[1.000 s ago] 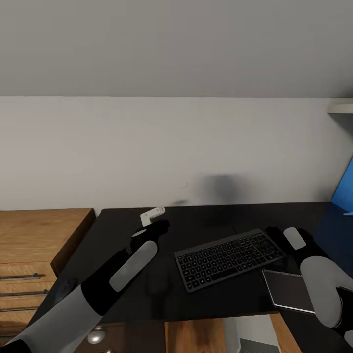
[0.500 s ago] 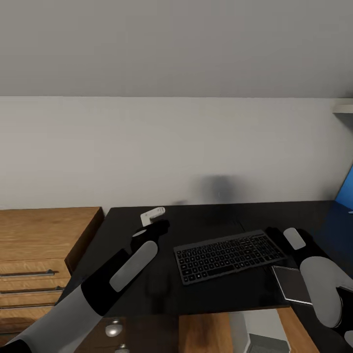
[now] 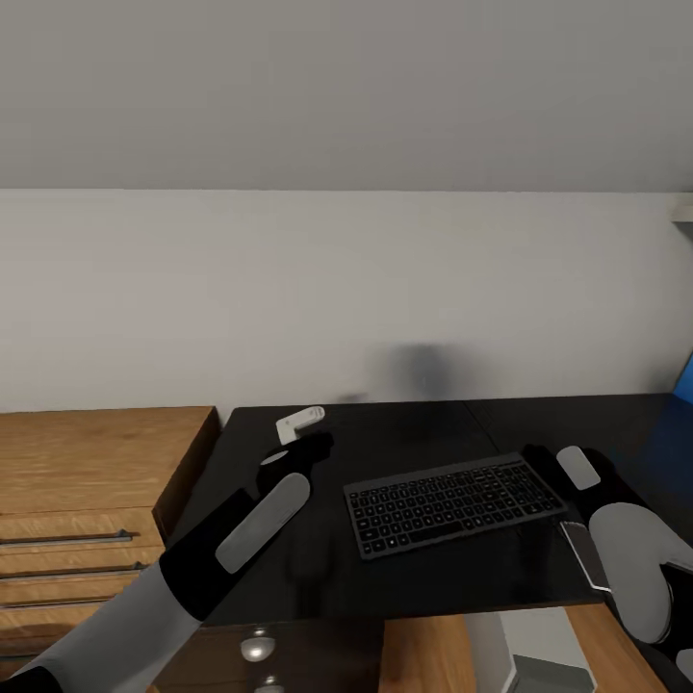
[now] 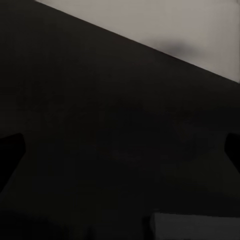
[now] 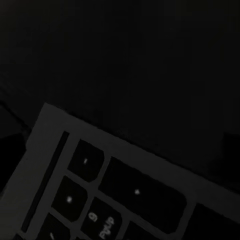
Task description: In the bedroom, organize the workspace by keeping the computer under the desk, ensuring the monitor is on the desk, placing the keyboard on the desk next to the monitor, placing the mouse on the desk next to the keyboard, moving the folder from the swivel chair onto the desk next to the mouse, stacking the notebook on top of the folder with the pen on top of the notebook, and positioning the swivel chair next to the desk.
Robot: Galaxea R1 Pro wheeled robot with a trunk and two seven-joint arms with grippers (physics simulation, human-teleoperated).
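On the head view, the left gripper [image 3: 310,445] hovers over the desk [image 3: 385,433] at ten o'clock from the keyboard [image 3: 452,502]; its jaw opening cannot be told. The right gripper [image 3: 539,460] sits at the keyboard's three o'clock end, opening likewise unclear, with the notebook [image 3: 585,555] at five o'clock. Since a second ago the view has swung, sliding everything rightward.

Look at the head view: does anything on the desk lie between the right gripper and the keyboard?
Nothing visible does. The right gripper is right at the right end of the keyboard, with no gap between them. The notebook lies nearer the desk's front edge, partly under the right arm, not between the two.
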